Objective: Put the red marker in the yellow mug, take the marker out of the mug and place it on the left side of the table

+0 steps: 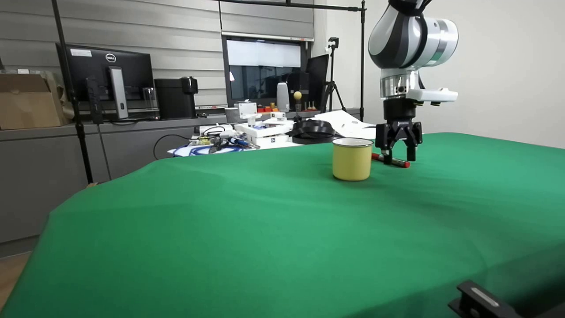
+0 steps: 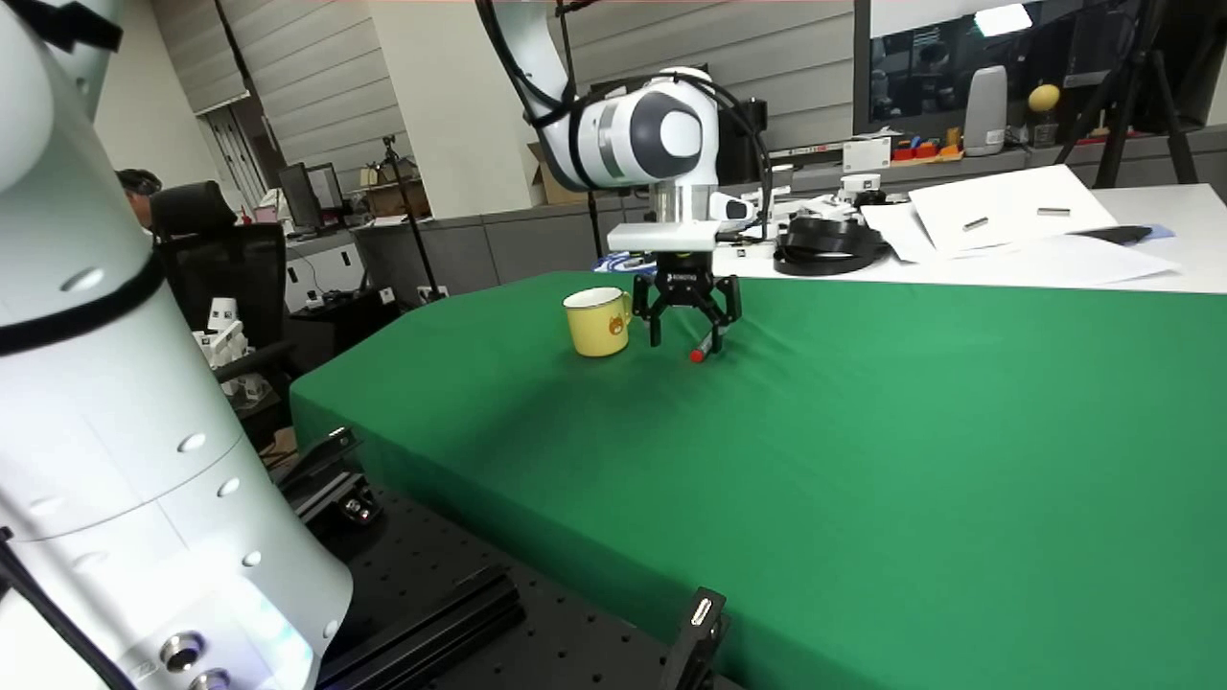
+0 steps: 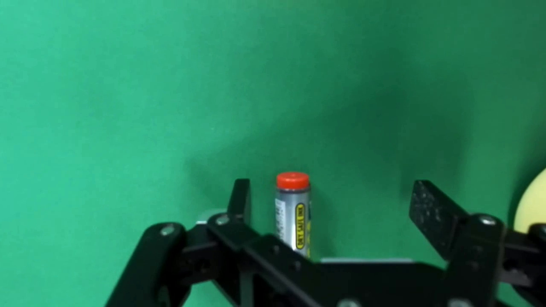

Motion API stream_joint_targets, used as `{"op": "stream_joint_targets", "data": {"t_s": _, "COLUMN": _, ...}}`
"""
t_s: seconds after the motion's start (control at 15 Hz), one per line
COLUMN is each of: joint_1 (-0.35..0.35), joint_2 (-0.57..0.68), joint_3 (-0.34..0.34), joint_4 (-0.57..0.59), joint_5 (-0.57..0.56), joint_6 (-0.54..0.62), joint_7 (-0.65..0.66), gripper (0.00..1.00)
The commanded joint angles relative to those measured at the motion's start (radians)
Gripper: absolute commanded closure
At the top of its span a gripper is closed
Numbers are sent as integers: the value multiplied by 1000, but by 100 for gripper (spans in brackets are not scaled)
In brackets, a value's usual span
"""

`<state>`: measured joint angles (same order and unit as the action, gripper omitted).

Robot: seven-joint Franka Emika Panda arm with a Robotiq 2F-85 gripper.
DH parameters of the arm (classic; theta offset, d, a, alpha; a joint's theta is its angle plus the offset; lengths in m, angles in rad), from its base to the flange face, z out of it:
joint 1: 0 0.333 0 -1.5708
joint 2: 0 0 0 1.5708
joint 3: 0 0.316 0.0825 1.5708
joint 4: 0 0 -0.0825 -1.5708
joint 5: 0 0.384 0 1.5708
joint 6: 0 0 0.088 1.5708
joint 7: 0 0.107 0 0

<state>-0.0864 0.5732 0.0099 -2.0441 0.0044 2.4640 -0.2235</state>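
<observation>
Beyond the green-covered table (image 1: 212,229) I can see a grey counter (image 1: 132,141) carrying a Dell monitor (image 1: 134,70), back towards me, and a cardboard box (image 1: 28,106). In an exterior view I also get an office chair (image 2: 225,259) and, mostly hidden behind it, a person (image 2: 141,198).

My gripper (image 3: 332,194) points down with its fingers (image 3: 242,198) well apart, and the red marker (image 3: 292,213) lies on the table between them — green shows on either side of its silver barrel. It sits nearer the finger on the left of the wrist view; I can read "DRY SAFE INK" below its red end, and the rest is hidden under the gripper.

Just beside the gripper, upright in both exterior views, stands the yellow mug (image 2: 594,326), its handle (image 2: 628,301) turned towards the gripper. Whether those two touch I can't tell — the wrist view gives me just a pale curve of the mug at its right edge.
</observation>
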Motion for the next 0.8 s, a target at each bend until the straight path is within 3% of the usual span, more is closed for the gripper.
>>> {"op": "stream_joint_targets", "data": {"t_s": 0.0, "joint_1": -12, "joint_2": 9, "joint_3": 12, "joint_4": -2, "joint_5": 7, "joint_6": 14, "joint_7": -8, "gripper": 33}}
{"op": "stream_joint_targets", "data": {"t_s": 0.6, "joint_1": -5, "joint_2": -8, "joint_3": 13, "joint_4": -2, "joint_5": -2, "joint_6": 27, "joint_7": -1, "gripper": 95}}
{"op": "stream_joint_targets", "data": {"t_s": 0.67, "joint_1": -3, "joint_2": -9, "joint_3": 11, "joint_4": -1, "joint_5": -5, "joint_6": 25, "joint_7": 2, "gripper": 99}}
{"op": "stream_joint_targets", "data": {"t_s": 0.73, "joint_1": -2, "joint_2": -11, "joint_3": 10, "joint_4": -1, "joint_5": -6, "joint_6": 24, "joint_7": 2, "gripper": 95}}
